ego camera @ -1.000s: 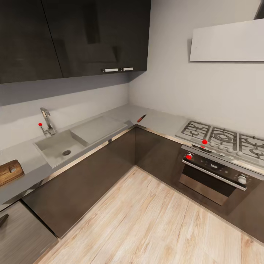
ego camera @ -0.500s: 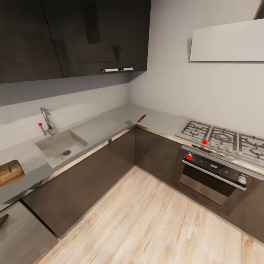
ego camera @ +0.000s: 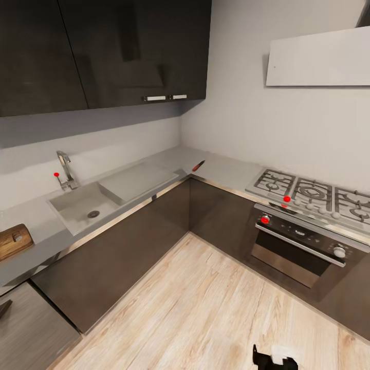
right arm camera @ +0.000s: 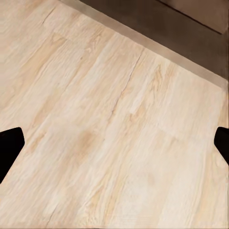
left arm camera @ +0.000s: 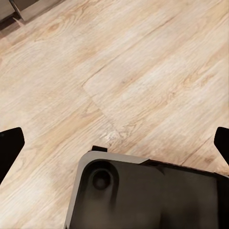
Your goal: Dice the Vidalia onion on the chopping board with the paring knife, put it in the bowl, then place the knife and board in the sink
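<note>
The grey steel sink (ego camera: 77, 203), with its round drain and a chrome tap (ego camera: 65, 169) with a red knob, is set in the grey countertop (ego camera: 154, 162) at the left. The brown chopping board (ego camera: 11, 241) lies on the worktop at the far left edge, partly cut off. The paring knife (ego camera: 198, 165) rests on the countertop's inner corner, red near its blade. The onion and the bowl are out of view. My left gripper (left arm camera: 114, 143) is open above the wooden floor and my base. My right gripper (right arm camera: 114, 148) is open over the floor near a cabinet plinth.
A gas hob (ego camera: 313, 195) and oven (ego camera: 300, 246) stand at the right, with dark cabinets (ego camera: 128, 241) below the worktop and more above. Light wooden floor (ego camera: 205, 308) spreads between me and the counters. A black-and-white robot part (ego camera: 275, 357) pokes in at the bottom edge.
A black-and-white part of the robot has risen into the bottom edge of the head view. The kitchen and its things have not moved.
</note>
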Available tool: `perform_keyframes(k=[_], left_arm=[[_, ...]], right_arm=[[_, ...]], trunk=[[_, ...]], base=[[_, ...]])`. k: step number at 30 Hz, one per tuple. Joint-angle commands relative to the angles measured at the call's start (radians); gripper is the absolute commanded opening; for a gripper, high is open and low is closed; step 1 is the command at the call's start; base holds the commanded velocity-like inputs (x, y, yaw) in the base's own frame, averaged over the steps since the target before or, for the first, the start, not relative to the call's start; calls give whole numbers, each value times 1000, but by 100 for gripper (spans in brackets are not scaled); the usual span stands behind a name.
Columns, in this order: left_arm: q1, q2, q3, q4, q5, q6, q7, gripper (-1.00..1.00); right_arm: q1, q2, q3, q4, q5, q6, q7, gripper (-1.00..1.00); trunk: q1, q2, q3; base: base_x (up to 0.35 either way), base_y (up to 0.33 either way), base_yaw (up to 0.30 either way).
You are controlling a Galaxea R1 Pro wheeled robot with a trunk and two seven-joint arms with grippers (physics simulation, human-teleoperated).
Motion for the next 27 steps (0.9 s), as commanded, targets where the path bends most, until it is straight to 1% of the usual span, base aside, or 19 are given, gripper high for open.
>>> perform_keyframes(k=[1, 2, 3, 5, 7, 8, 10, 11, 13, 14, 15, 16, 17, 19, 20, 21, 22, 24, 27], left_arm=[[0, 0, 0, 1, 10, 0, -6, 100], [0, 0, 0, 2, 10, 0, -6, 100], [0, 0, 0, 2, 10, 0, -6, 100], [0, 0, 0, 3, 10, 0, -6, 100], [0, 0, 0, 4, 10, 0, -6, 100], [0, 0, 0, 4, 10, 0, -6, 100], [0, 0, 0, 4, 10, 0, -6, 100], [0, 0, 0, 4, 10, 0, -6, 100], [0, 0, 0, 5, 10, 0, -6, 100], [0, 0, 0, 7, 10, 0, -6, 100], [0, 0, 0, 8, 10, 0, -6, 100], [0, 0, 0, 10, 10, 0, -6, 100], [0, 0, 0, 11, 10, 0, -6, 100], [0, 0, 0, 15, 10, 0, -6, 100], [0, -1, 0, 18, 10, 0, -6, 100], [0, -1, 0, 18, 10, 0, -6, 100], [0, -1, 0, 19, 10, 0, -6, 100], [0, -1, 0, 21, 9, 0, -6, 100], [0, -1, 0, 24, 5, 0, -6, 100]], right_arm=[[-1, 2, -3, -71, 10, 48, -3, 100], [-4, 2, -2, -133, 9, 94, -5, 100], [-7, 3, -2, -162, 9, 118, -6, 100], [-32, 11, 8, -267, 9, 220, -10, 100], [-80, 23, 36, -350, 10, 332, -26, 100], [-95, 27, 46, -366, 9, 359, -34, 100], [-162, 39, 92, -404, 9, 443, -74, 100], [-181, 41, 104, -409, 9, 458, -87, 100], [-263, 57, 150, -421, 9, 503, -141, 100], [-328, 74, 177, -425, 9, 537, -181, 100], [-350, 80, 182, -426, 9, 551, -191, 100], [-394, 93, 191, -427, 9, 584, -209, 100], [-461, 111, 198, -427, 8, 639, -224, 100], [-556, 111, 203, -424, 8, 707, -233, 100], [-632, 111, 204, -419, 7, 750, -237, 100], [-685, 111, 205, -409, 7, 776, -239, 100], [-712, 111, 205, -401, 7, 789, -239, 100], [-796, 111, 205, -358, 6, 823, -240, 100], [-976, 111, 205, -174, 8, 851, -241, 100]], trunk=[[1, -2, -2], [1, -2, -2], [1, -2, -2], [1, -2, -2], [1, -2, -2], [1, -2, -2], [1, -2, -2], [1, -2, -2], [1, -2, -2], [1, -2, -2], [1, -2, -2], [1, -2, -2], [1, -2, -2], [1, -2, -2], [1, -2, -2], [1, -2, -2], [1, -2, -2], [1, -2, -2], [1, -2, -2]], base=[[0, 0, 0], [0, 0, 0], [0, 0, 0], [0, 0, 0], [0, 0, 0], [0, 0, 0], [0, 0, 0], [0, 0, 0], [0, 0, 0], [0, 0, 0], [0, 0, 0], [0, 0, 0], [0, 0, 0], [0, 0, 0], [0, 0, 0], [0, 0, 0], [0, 0, 0], [0, 0, 0], [0, 0, 0]])
